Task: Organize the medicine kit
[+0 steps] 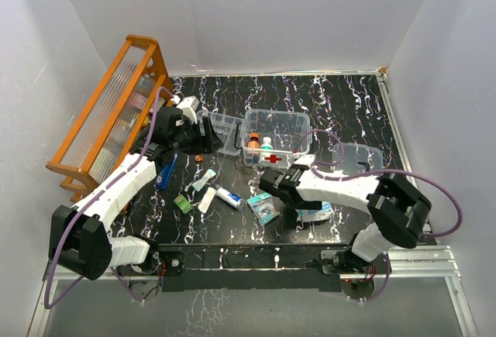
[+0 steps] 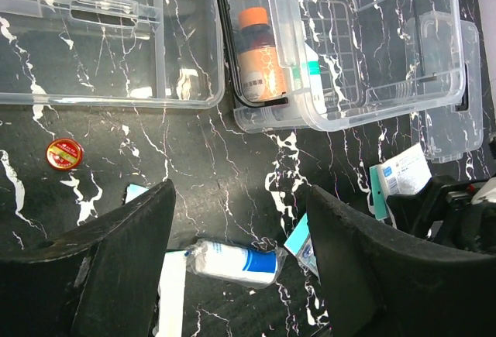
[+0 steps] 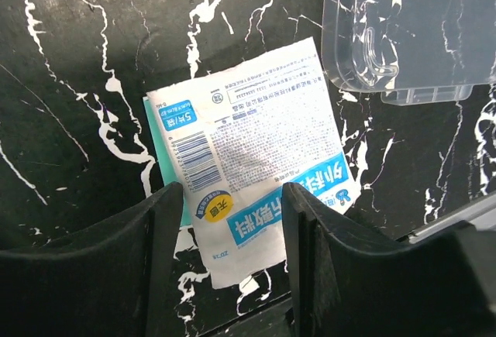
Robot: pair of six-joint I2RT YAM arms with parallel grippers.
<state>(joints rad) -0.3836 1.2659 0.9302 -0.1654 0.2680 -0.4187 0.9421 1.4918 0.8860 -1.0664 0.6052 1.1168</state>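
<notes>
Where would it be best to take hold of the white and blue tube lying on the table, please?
Probably across its middle, from straight above: the tube lies on its side on the table, with bare tabletop along both long sides, while a teal packet crowds its blue end.

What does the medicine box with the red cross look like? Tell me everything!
The medicine kit is a see-through plastic box with a red cross on its near side and a black loop handle at its left end. It stands upright, lid off, on the black marbled table. Inside stand an orange-capped bottle and a white-capped bottle.
</notes>
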